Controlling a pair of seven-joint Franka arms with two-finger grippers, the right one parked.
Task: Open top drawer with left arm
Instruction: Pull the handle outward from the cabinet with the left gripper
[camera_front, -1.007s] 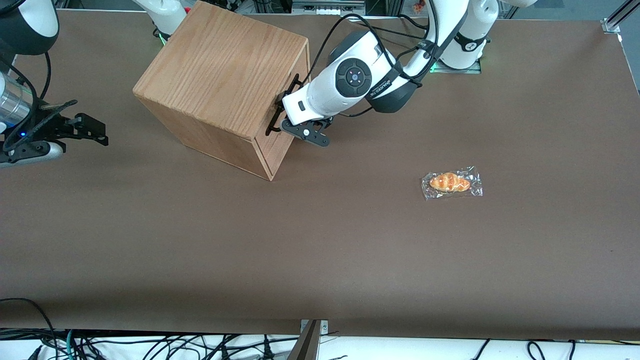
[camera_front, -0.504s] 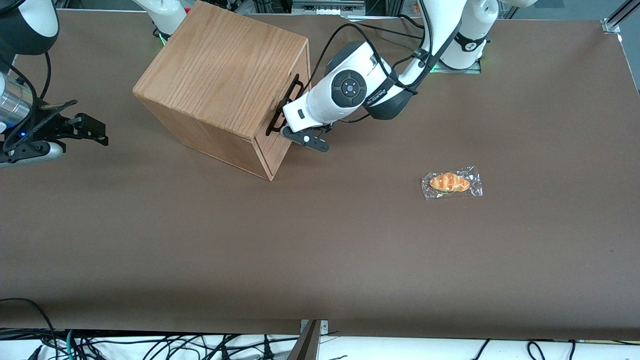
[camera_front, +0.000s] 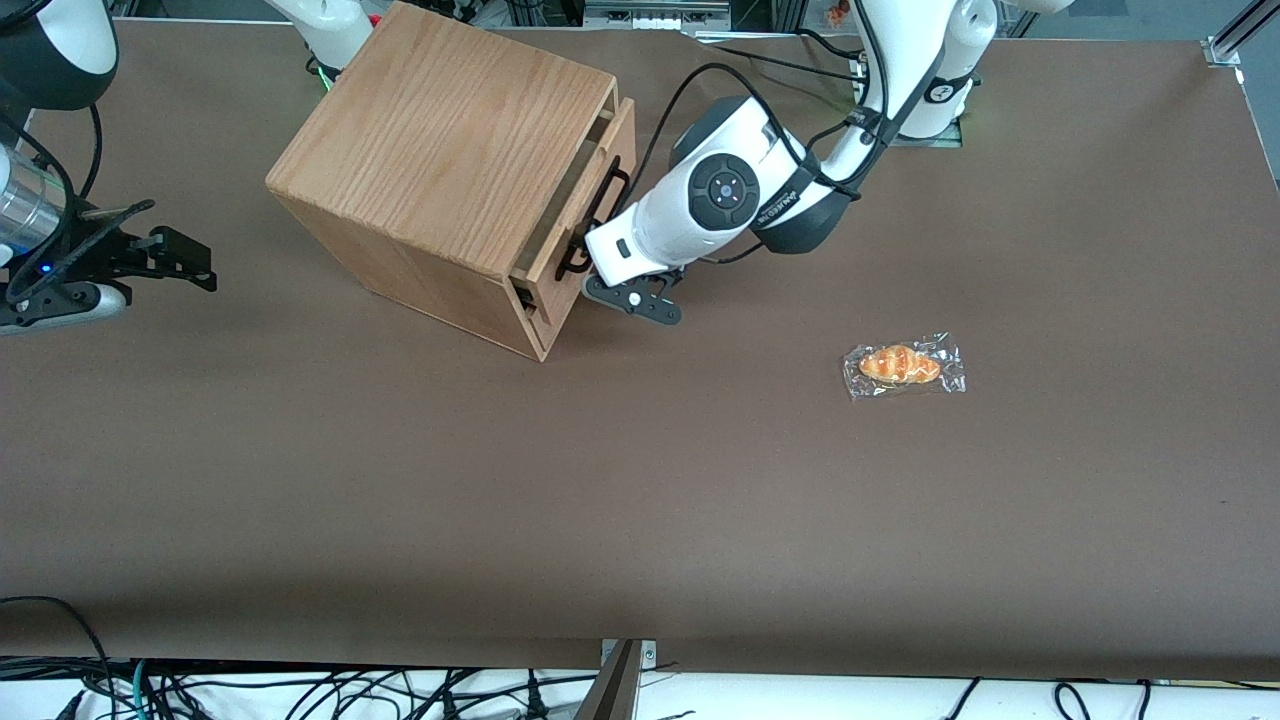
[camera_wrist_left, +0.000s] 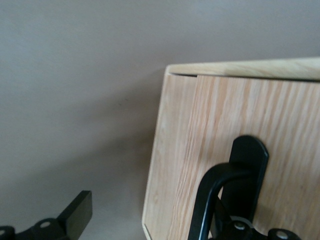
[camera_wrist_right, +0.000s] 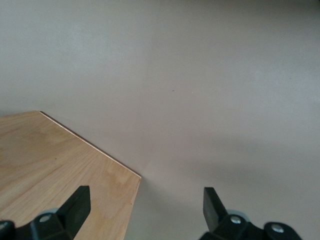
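Observation:
The oak cabinet (camera_front: 440, 140) stands on the brown table at an angle. Its top drawer (camera_front: 592, 190) is pulled a short way out, leaving a dark gap between its front panel and the cabinet body. The black bar handle (camera_front: 597, 222) runs along that panel. My left arm's gripper (camera_front: 590, 280) is at the end of the handle nearer the front camera. In the left wrist view the drawer front (camera_wrist_left: 260, 110) fills much of the frame, and the handle (camera_wrist_left: 210, 195) curves down beside one finger. The gripper (camera_wrist_left: 150, 231) is open, its fingers (camera_wrist_left: 75, 220) wide apart.
A croissant in a clear wrapper (camera_front: 903, 366) lies on the table toward the working arm's end, nearer the front camera than the cabinet. The cabinet's top (camera_wrist_right: 60, 165) shows in the right wrist view. Cables hang along the table's front edge.
The top drawer has slid out of the cabinet, opening a gap. My gripper and wrist moved away from the cabinet with the handle.

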